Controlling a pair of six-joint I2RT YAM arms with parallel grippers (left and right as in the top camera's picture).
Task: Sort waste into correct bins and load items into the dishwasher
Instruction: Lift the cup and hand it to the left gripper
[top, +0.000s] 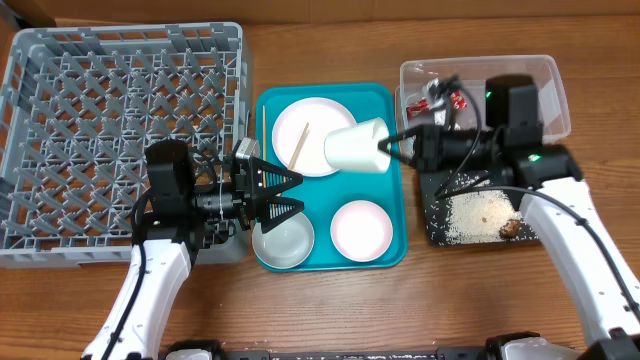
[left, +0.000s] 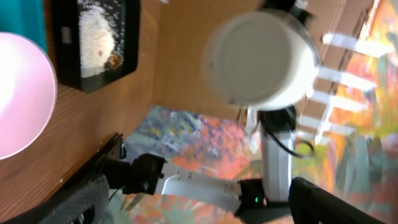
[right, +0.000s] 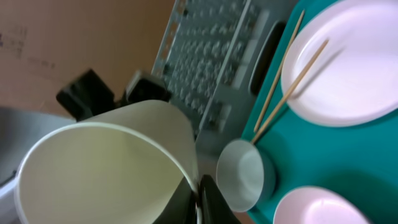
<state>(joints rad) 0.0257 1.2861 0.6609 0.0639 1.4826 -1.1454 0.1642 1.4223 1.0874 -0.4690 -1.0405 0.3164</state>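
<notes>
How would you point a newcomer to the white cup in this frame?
Start at the grey rack; beside it lies a teal tray. Over the tray's far right part is a white cup, tipped on its side. Unlike the flat plate and the pink bowl, it is tall and pinched at the rim by the right gripper.

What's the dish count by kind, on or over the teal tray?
Plate: 1
Bowls: 2
Cup: 1
Chopsticks: 2
Total: 6
</notes>
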